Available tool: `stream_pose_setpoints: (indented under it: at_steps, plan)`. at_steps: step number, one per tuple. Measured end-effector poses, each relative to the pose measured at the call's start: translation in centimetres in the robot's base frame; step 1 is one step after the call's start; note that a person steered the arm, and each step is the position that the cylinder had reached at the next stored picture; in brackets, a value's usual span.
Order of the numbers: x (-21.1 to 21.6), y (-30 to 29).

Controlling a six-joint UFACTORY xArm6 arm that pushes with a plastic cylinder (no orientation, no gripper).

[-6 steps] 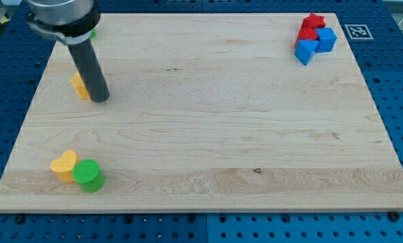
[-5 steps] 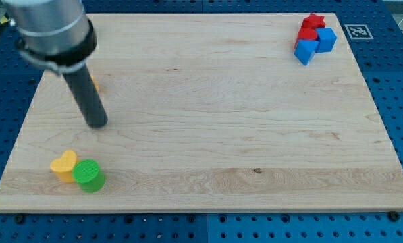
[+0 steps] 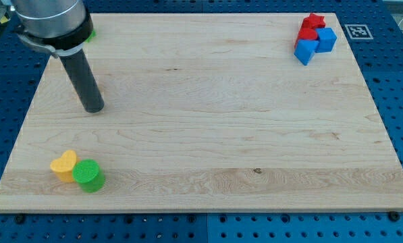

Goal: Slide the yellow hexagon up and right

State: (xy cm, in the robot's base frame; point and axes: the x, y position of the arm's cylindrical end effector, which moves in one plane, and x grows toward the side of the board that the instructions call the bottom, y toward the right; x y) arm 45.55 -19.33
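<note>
The yellow hexagon is hidden behind my dark rod near the board's upper left; I cannot make out any of it for certain. My tip (image 3: 93,108) rests on the wooden board (image 3: 208,128), just below where the hexagon last showed. The rod leans up and to the left from the tip to the arm's grey body at the view's top left corner.
A yellow heart (image 3: 64,165) and a green cylinder (image 3: 88,175) touch at the lower left. A red star (image 3: 314,21), a red block (image 3: 307,34), a blue cube (image 3: 327,39) and a blue wedge (image 3: 304,52) cluster at the upper right. A green block (image 3: 91,32) peeks out behind the arm.
My tip moved down and slightly left, then came back up a little. The yellow hexagon showed left of the rod, then as a sliver at its right, and is now covered.
</note>
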Motion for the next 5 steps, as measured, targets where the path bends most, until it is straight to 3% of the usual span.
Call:
stream_pose_setpoints:
  at_steps: [1,2,3,5]
  plan:
    - [0.3,-3.0]
    - [-2.6,-4.4]
    - [-6.8,-3.2]
    - [-9.1,1.8]
